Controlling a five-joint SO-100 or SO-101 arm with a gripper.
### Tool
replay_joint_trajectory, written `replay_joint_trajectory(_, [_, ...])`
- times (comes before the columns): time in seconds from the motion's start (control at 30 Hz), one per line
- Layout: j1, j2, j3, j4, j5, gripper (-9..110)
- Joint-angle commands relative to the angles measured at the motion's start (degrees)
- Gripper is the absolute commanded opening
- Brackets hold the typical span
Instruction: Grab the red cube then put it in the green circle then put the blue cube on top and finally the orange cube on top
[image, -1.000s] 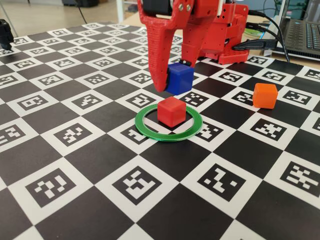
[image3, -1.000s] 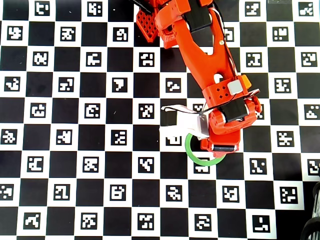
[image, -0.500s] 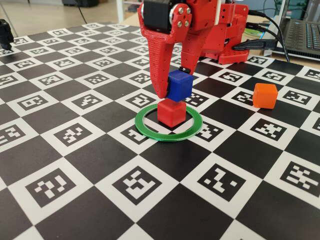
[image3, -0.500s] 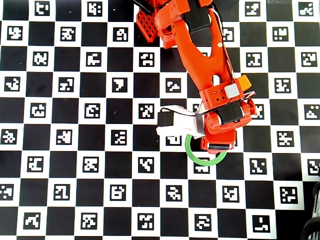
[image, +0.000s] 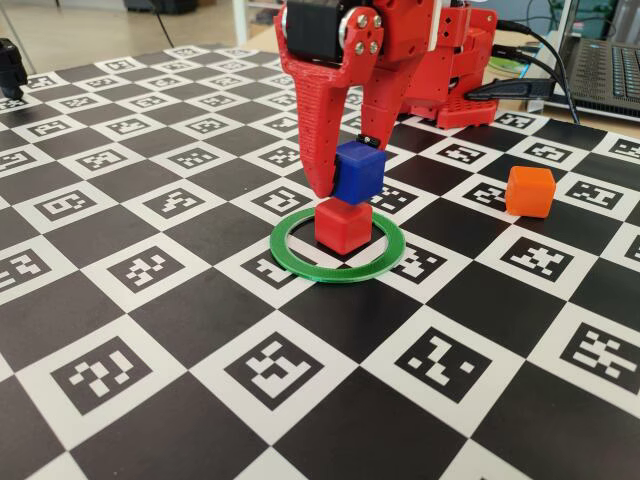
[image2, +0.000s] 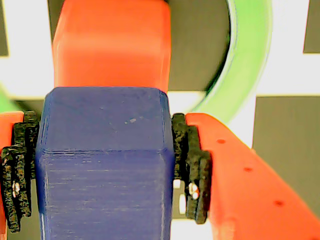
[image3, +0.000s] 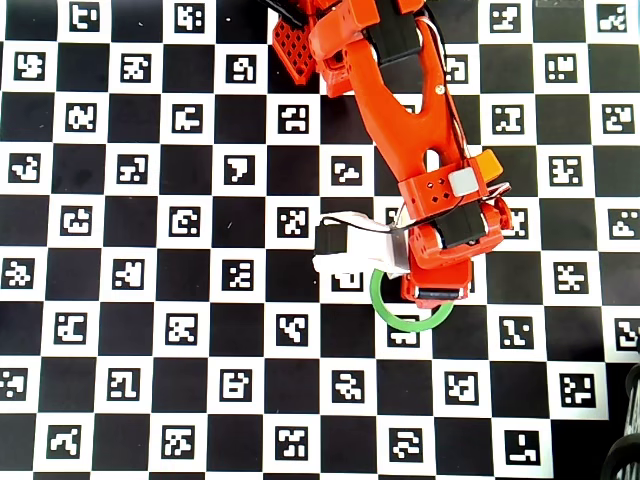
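In the fixed view, the red cube (image: 342, 225) is set inside the green circle (image: 338, 262). The blue cube (image: 358, 171) is held just above it, offset toward the rear. The orange cube (image: 529, 191) is placed well apart to the right

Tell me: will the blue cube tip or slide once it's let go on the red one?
Probably stable: the blue cube has flat faces matching the red cube. It sits slightly off-centre, so it may shift. The matte surface suggests little sliding.
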Motion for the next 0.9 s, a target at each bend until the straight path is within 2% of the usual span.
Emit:
replay_joint_trajectory(0.0, [1.0,1.4,-0.4,-0.4,-0.5,4])
replay_joint_trajectory(0.4, [1.1,1.2,0.0,-0.4,-0.4,5])
replay_joint_trajectory(0.63, [0.7,2.9,1.1,-1.3,-1.8,29])
replay_joint_trajectory(0.87, [0.7,8.2,0.6,2.1,-0.5,38])
